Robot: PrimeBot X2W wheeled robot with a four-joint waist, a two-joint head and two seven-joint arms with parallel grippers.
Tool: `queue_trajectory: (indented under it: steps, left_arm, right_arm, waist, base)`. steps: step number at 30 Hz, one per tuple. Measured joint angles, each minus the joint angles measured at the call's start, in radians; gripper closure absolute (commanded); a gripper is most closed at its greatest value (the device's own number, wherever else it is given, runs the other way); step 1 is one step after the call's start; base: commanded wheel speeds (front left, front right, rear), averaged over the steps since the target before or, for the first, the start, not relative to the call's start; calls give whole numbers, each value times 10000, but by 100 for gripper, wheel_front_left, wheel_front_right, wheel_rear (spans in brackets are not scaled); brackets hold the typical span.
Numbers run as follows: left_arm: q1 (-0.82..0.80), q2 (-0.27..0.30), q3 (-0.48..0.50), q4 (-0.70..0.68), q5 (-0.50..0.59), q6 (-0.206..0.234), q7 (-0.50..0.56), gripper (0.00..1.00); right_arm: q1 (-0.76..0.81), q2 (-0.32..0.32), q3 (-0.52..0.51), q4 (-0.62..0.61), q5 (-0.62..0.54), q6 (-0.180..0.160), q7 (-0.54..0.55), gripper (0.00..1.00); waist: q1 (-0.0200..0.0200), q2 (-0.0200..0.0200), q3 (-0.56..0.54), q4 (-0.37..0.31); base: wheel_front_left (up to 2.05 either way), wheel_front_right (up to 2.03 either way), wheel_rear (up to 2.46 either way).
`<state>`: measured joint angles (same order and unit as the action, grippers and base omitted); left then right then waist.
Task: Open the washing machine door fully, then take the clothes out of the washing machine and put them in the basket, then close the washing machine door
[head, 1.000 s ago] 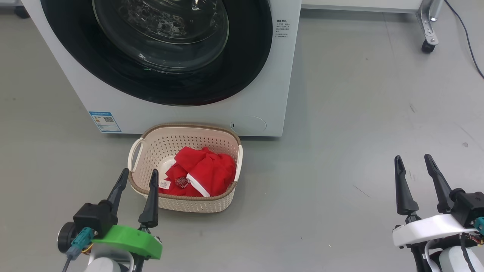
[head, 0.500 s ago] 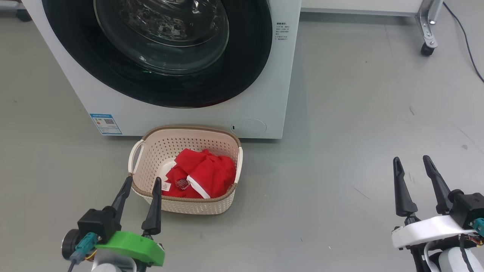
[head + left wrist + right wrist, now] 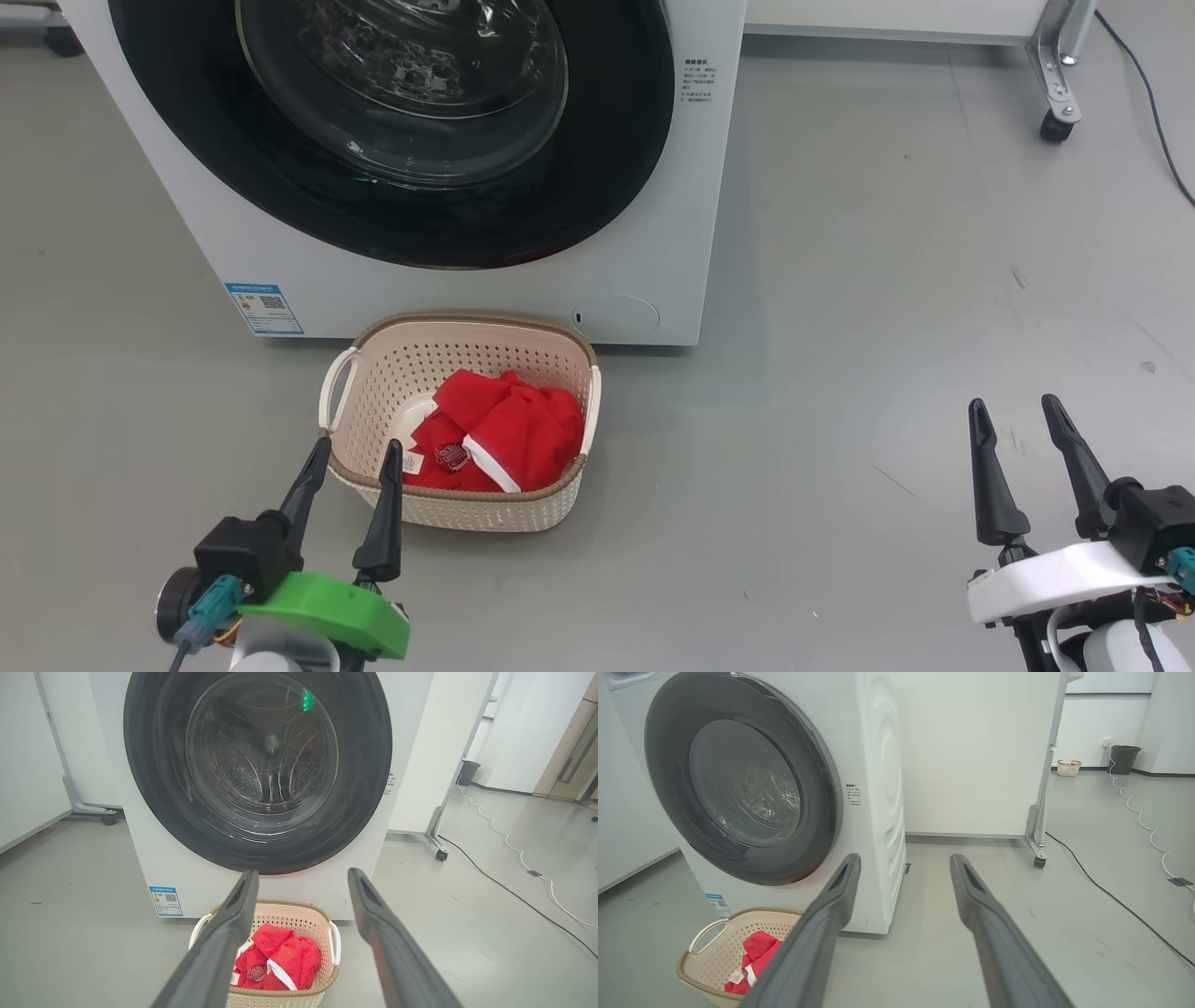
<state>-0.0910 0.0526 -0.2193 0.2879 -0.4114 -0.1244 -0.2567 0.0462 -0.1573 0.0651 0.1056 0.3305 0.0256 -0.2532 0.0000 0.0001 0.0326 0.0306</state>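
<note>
- Since one second earlier, the whole head view has slid slightly downward, a camera shift. Against the basket's near rim the left gripper (image 3: pixel 358 445) now sits a little lower and further right, while the right gripper (image 3: pixel 1011 401) stands almost as before.
- Left gripper: two long dark fingers spread apart, nothing between them. In the left wrist view (image 3: pixel 302 872) they frame the basket and the machine front.
- Small cream perforated plastic basket (image 3: pixel 467 322) with a brown woven-look rim and side loop handles: directly ahead of the left gripper on the grey floor (image 3: pixel 887 280). In the head view its near rim lies at the fingertips; contact cannot be judged.
- Bright red fabric clothes (image 3: pixel 523 429) with white trim: bunched inside the basket, just beyond the left fingertips, with a small badge (image 3: pixel 451 457) facing up.
- Large round glossy black washing machine door (image 3: pixel 607 140) with a bulging clear glass window: shut flush against the machine, beyond the basket from the left gripper.
- Big white front-loading washing machine (image 3: pixel 691 233): blue label sticker (image 3: pixel 266 308) and small round flap (image 3: pixel 616 315) low on its front, either side of the basket's far rim.
- Right gripper: fingers likewise parted and empty, over bare floor, with basket and machine well apart on its left side (image 3: pixel 905 856).
</note>
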Motion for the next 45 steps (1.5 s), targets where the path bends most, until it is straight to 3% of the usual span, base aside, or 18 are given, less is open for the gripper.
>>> queue_trajectory:
  steps: [16,17,27,45]
  left_arm:
    - [33,6,-58,-19,-128,0,0,0]
    - [34,6,-58,-25,-140,0,0,100]
    - [509,-98,-136,543,-393,2,10,100]
    - [509,-107,242,276,-2589,2,537,100]
  right_arm:
    - [18,56,-15,-2,-88,29,0,0]
    - [18,65,-17,-2,-88,29,0,100]
    - [390,454,96,677,61,29,29,100]
    - [238,602,-268,878,2502,173,723,100]
  waist:
    - [0,0,26,8]
    - [0,0,31,8]
    - [0,0,27,-1]
    - [0,0,-34,-60]
  base:
    - [0,0,0]
    - [0,0,0]
    - [0,0,0]
    - [0,0,0]
